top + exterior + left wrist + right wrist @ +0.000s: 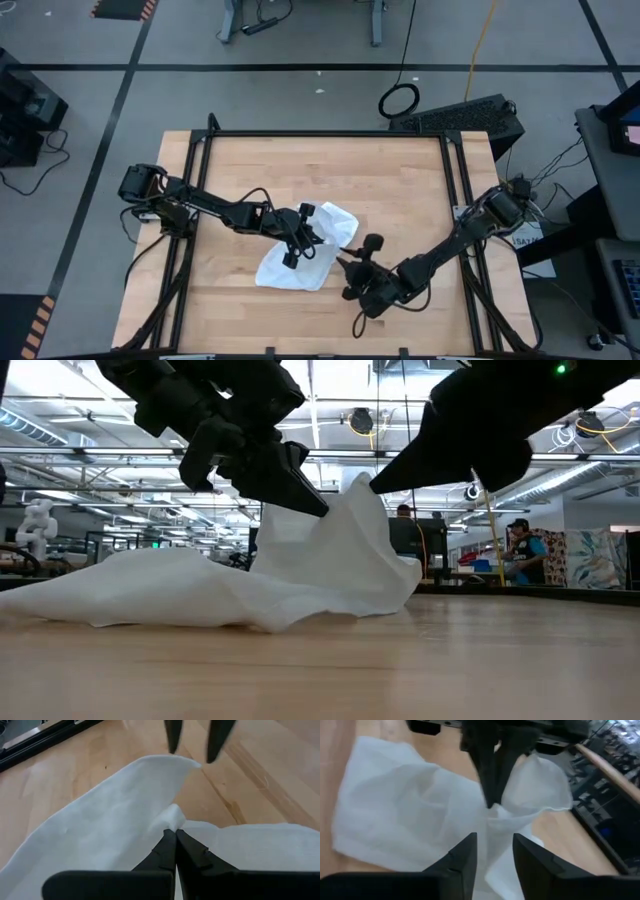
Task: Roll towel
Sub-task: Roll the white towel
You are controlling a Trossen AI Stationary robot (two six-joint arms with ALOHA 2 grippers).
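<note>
**Towel pinched by the left gripper, right gripper parted beside it**

Fingers of the left gripper [175,834] are seen pressed tightly together on a small fold of the towel [105,825], and the cloth is drawn up into a peak at that pinch. In the low view the same gripper [312,503] is shown holding the raised peak of the towel [200,588] above the tabletop, while the rest of the cloth is spread flat and creased across the wood. Fingers of the right gripper [494,851] are held a narrow way apart, with nothing clamped between them; they are pointed at the pinched fold from the opposite side and are placed close to it, over the cloth.

From above, the towel [305,250] is found crumpled near the middle of the wooden table [400,180], slightly toward the near edge. The left gripper [297,243] is positioned over the cloth, its arm being extended from the table's left side. The right gripper [352,265] is set just beside the towel's right edge, its arm being stretched in from the right.
</note>
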